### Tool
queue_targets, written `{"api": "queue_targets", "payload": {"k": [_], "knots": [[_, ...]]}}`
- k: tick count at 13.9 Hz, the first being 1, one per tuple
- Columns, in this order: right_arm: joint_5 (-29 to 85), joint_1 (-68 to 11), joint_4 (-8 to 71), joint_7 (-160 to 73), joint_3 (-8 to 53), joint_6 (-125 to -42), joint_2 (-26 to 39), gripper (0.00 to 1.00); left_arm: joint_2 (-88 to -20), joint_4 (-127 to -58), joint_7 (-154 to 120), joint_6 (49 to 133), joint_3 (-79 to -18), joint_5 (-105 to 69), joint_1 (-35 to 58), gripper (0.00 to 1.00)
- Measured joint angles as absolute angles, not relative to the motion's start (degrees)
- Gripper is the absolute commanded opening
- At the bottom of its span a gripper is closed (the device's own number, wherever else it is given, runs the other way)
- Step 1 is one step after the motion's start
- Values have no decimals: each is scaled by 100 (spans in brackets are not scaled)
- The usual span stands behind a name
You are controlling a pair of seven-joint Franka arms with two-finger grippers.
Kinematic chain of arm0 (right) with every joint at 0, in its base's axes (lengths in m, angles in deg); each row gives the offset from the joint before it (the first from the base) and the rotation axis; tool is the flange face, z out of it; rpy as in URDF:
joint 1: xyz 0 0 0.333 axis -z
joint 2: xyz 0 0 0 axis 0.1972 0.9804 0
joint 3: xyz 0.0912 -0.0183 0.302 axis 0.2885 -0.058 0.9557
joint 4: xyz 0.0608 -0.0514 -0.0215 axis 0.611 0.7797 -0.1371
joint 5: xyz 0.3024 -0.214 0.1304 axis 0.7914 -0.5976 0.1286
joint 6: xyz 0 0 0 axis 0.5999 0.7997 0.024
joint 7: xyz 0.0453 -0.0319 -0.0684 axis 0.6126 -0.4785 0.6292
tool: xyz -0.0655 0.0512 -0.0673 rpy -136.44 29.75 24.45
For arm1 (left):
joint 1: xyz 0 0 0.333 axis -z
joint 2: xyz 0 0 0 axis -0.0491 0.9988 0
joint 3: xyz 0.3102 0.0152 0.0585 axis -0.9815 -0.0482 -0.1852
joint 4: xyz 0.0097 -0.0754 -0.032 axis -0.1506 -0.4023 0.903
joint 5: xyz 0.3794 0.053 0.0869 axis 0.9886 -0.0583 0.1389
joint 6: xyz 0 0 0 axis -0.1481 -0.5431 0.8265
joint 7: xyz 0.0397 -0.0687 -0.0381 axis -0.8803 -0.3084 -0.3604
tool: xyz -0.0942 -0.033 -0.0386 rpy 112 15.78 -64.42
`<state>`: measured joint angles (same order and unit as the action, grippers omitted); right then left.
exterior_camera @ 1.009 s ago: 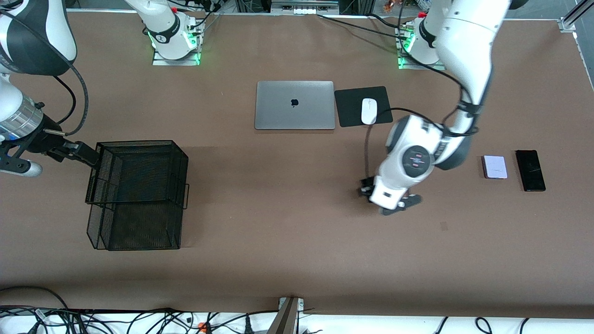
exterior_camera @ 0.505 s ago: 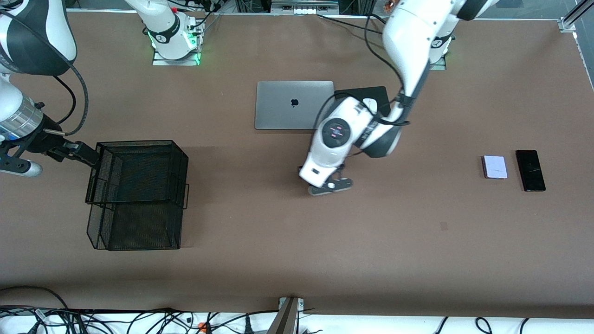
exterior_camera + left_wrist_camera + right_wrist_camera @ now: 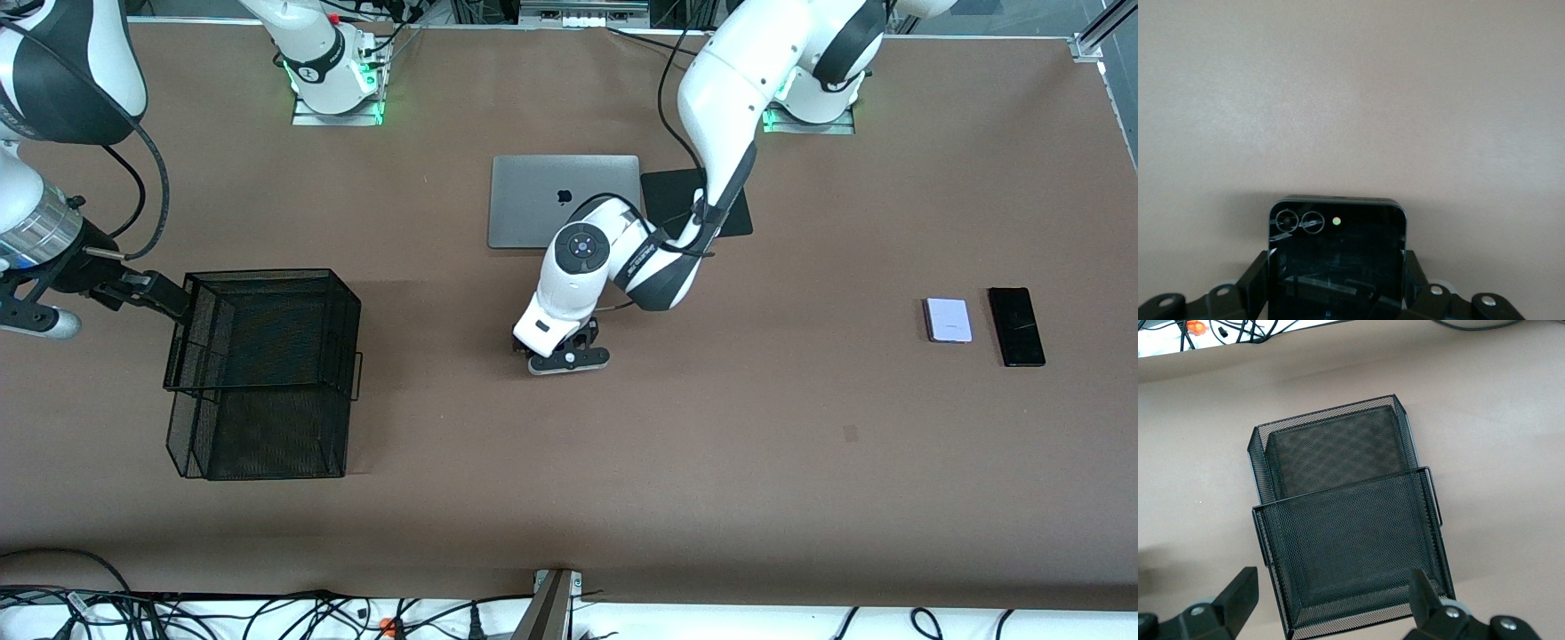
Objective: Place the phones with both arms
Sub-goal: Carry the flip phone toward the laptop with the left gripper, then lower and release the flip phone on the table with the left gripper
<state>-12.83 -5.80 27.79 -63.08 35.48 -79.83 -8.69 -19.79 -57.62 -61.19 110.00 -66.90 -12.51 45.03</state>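
Brown and matte, the surface (image 3: 800, 480) fills almost all that we see, with a strip of tangled cables along its nearest edge. Nearest to the front camera stands the black wire-mesh basket with two stepped compartments (image 3: 262, 373), at the right arm's end of the surface. We see the right claw (image 3: 1331, 603) above this basket, its two fingers spread wide on either side of the upper compartment, and it holds nothing; the right arm waits there.

Over the bare middle of the surface we find the left claw (image 3: 569, 356), at the end of the large white left arm (image 3: 720, 98), which reaches down from its base. In the left wrist view this claw (image 3: 1338, 273) is closed on the small squarish black phone (image 3: 1337, 263): one finger presses each side edge, and the end with two round lenses sticks out past the fingertips, above plain brown surface.

At the left arm's end lie the small squarish white-lavender phone (image 3: 948, 320) and, just beside it but apart, the longer slim black phone (image 3: 1016, 326), both flat.

Farther from the front camera we see the closed silver laptop (image 3: 542, 203) and beside it the black mouse pad (image 3: 676, 209), partly covered by the left arm.
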Motion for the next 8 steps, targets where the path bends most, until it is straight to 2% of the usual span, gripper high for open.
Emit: {"api": "queue_targets", "payload": {"k": [2, 3, 4, 8], "knots": [[-1283, -580, 2778, -6308, 3548, -7954, -869, 100, -1849, -5714, -6119, 11048, -6919, -1251, 4692, 1], [-1283, -580, 2778, -6308, 3548, -7916, -869, 100, -1814, -5700, -6119, 11049, -6963, -1251, 4737, 42], [-1283, -580, 2778, -6308, 3548, -7892, -869, 100, -1784, -5688, -6119, 11050, -6989, -1247, 4759, 99], [-1283, -580, 2778, -6308, 3548, -7864, -872, 100, -1764, -5647, -6330, 10969, -7131, -1241, 4827, 100]]}}
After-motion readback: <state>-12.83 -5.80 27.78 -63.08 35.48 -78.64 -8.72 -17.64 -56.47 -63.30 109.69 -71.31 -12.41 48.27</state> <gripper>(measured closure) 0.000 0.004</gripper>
